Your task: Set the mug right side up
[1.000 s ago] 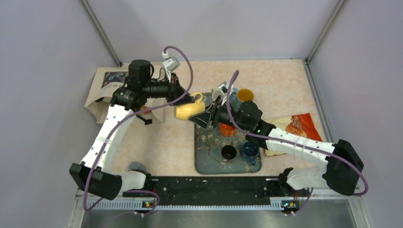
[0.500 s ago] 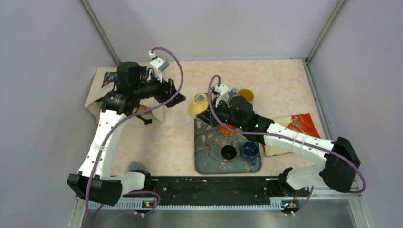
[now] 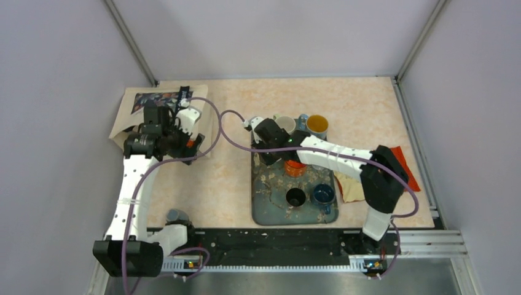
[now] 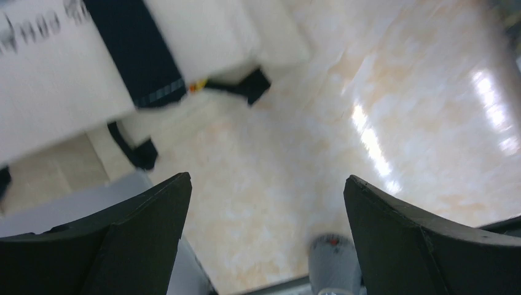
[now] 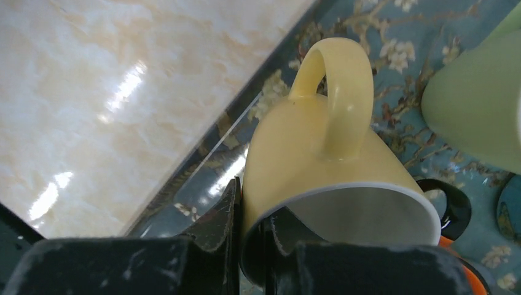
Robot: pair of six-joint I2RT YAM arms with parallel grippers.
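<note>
The mug (image 5: 319, 153) is pale yellow with a grey-white inside. My right gripper (image 5: 252, 212) is shut on its rim, one finger inside and one outside. Its mouth faces the wrist camera, its base points down at the blue patterned tray (image 5: 393, 74), and its handle is on the far side. In the top view the right gripper (image 3: 269, 138) hangs over the tray's far-left corner and covers most of the mug. My left gripper (image 4: 267, 184) is wide open with nothing between its fingers. It sits back over the table's left side (image 3: 186, 132), away from the mug.
The tray (image 3: 264, 206) also carries a pale green cup (image 5: 479, 92), an orange cup (image 3: 317, 123), another orange cup (image 3: 295, 167), a black cup (image 3: 295, 196) and a blue cup (image 3: 322, 193). A red snack bag (image 3: 402, 163) lies right of it. A printed cloth bag (image 3: 138, 107) lies far left.
The left gripper opened, let go of the mug and drew back to the left. The right gripper shut on the rim and turned the mug mouth-up over the tray's far-left corner.
</note>
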